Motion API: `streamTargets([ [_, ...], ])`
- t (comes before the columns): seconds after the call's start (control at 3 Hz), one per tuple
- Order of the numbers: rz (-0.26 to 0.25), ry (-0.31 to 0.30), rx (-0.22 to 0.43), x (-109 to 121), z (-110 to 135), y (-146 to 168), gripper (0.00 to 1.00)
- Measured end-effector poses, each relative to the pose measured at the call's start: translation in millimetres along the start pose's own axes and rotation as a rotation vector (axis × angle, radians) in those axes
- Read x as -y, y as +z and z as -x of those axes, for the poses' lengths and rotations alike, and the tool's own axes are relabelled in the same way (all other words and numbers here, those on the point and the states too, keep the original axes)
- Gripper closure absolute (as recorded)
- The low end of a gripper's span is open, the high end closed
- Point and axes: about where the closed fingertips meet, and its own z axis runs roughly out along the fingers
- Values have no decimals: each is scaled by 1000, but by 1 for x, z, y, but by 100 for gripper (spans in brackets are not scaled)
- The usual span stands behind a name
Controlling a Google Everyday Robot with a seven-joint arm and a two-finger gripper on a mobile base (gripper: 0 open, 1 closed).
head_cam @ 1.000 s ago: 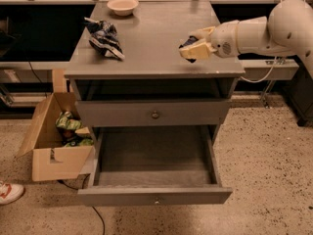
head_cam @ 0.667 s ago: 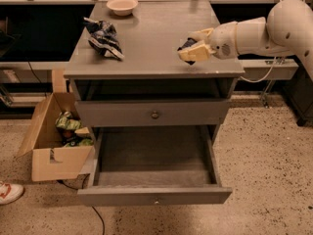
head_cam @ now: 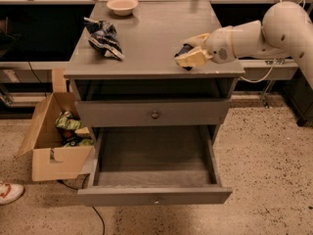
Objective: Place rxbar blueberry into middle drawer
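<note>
One shoe (head_cam: 6, 192) on the floor, well left of the cabinet (head_cam: 78, 89), cut by the frame edge.
Cardboard box (head_cam: 56, 163) just beside the cabinet's left side, flaps open, green snack packets (head_cam: 67, 121) inside. Dark cable (head_cam: 98, 219) on the floor off the cabinet's front-left corner.
Surface (head_cam: 151, 38) = cabinet top. Left part of it: crumpled blue-and-white snack bag (head_cam: 103, 37). Back of it, left of centre: small pale bowl (head_cam: 122, 5), well apart from the bag.
Cabinet front: open slot under the top, then a closed top drawer (head_cam: 122, 114) with a round knob (head_cam: 155, 115) at centre. Below that the middle drawer (head_cam: 154, 196) is pulled fully out toward the camera; tray floor is bare wood, tiny knob on the front panel.
Right front part of the cabinet top: hand (head_cam: 186, 53) low over the surface, near the front edge, pointing left. Pale fingers (head_cam: 194, 58) are closed in on the rxbar blueberry (head_cam: 184, 48); the bar shows only as a dark sliver between them at the tips, so it sits inside the hand, not beside it. Can't tell whether the bar's underside touches the surface. Bar is above the cabinet top, not over the middle drawer, which sits lower and further forward.
White arm (head_cam: 254, 33) comes in from past the cabinet's right side, roughly level, elbow at the upper-right frame corner.
</note>
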Motion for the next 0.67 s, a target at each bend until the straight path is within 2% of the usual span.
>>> streamTargets([
  [0.33, 57, -80, -59, -58, -12, -10, 100],
  [0.67, 77, -77, -118, -104, -50, -14, 100],
])
